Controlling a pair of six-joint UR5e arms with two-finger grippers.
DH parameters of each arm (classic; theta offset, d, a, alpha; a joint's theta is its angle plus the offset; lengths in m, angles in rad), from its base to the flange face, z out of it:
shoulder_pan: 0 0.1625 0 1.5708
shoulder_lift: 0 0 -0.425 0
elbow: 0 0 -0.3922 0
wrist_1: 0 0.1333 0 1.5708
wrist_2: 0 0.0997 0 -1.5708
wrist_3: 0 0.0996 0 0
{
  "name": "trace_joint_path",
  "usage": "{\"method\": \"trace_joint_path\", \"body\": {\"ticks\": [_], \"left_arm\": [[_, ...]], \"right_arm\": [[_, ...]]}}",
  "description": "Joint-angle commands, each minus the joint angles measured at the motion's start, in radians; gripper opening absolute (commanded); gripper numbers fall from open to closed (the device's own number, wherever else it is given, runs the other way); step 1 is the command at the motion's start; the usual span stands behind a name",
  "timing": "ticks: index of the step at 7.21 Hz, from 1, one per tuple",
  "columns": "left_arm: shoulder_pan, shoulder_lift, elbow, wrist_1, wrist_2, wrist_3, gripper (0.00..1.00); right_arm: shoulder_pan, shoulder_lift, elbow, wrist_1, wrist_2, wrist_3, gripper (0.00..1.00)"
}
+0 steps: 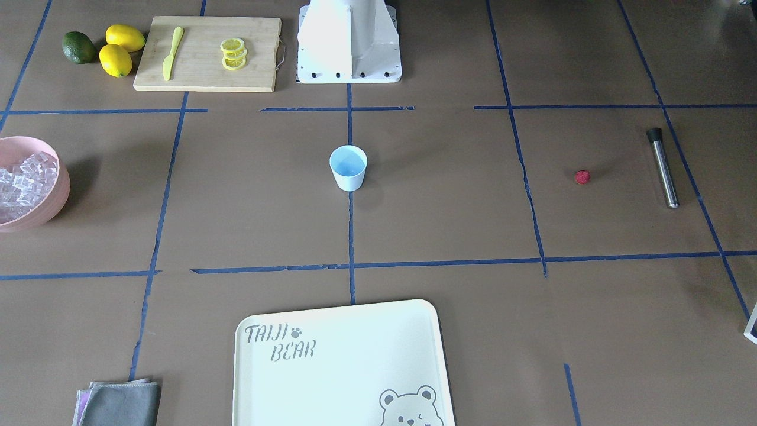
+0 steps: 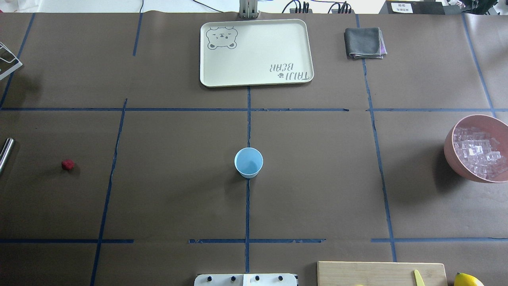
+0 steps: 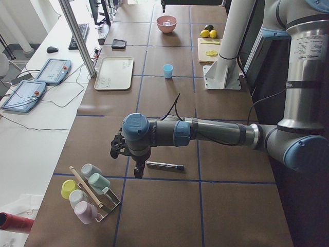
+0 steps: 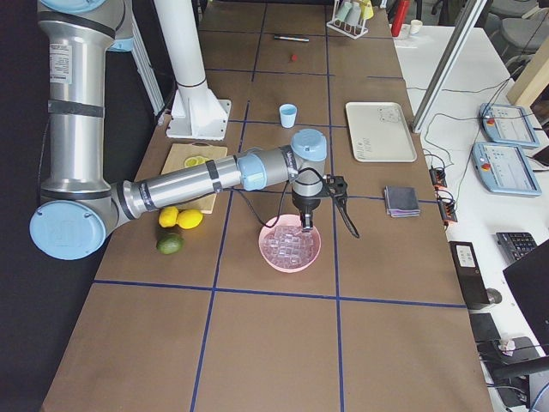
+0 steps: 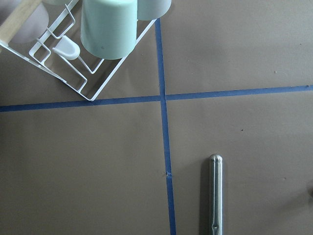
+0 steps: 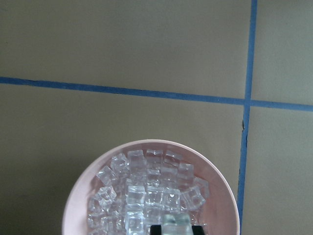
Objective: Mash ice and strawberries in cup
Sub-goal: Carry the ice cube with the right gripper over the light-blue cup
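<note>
The light blue cup stands upright and alone at the table's middle. A small red strawberry lies on the paper far out on the robot's left side. The ice is heaped in a pink bowl on the robot's right. My right gripper hangs over that bowl, shut on one ice cube. My left gripper hovers by a metal muddler; whether it is open or shut I cannot tell.
A cutting board with lemon slices and a yellow knife sits near the robot's base, lemons and an avocado beside it. A cream tray and a grey cloth lie at the far edge. A rack of cups stands beyond the muddler.
</note>
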State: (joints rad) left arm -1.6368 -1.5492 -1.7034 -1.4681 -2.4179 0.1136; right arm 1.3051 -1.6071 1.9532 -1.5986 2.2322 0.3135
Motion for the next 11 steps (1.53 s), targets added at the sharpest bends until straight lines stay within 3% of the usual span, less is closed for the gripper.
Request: {"method": "trace_joint_path", "body": {"ticks": [1, 2, 3, 5, 7, 11], "left_arm": [[0.000, 0.001, -0.001, 0.000, 0.000, 0.000, 1.00], [0.000, 0.001, -0.001, 0.000, 0.000, 0.000, 1.00], [0.000, 0.006, -0.001, 0.000, -0.001, 0.000, 1.00], [0.000, 0.006, -0.001, -0.001, -0.001, 0.000, 1.00], [0.000, 0.001, -0.001, -0.003, -0.001, 0.000, 1.00], [0.000, -0.003, -0.005, 0.000, -0.001, -0.002, 1.00]], "right_arm": [[-0.138, 0.172, 0.006, -0.011, 0.006, 0.184, 0.00], [-0.244, 0.282, 0.001, -0.021, 0.004, 0.360, 0.00], [-0.333, 0.405, 0.000, -0.103, -0.003, 0.454, 0.00], [-0.566, 0.586, -0.017, -0.169, -0.176, 0.719, 0.00], [-0.708, 0.766, -0.142, -0.165, -0.271, 0.885, 0.00], [-0.820, 0.887, -0.298, -0.164, -0.365, 0.958, 0.00]]}}
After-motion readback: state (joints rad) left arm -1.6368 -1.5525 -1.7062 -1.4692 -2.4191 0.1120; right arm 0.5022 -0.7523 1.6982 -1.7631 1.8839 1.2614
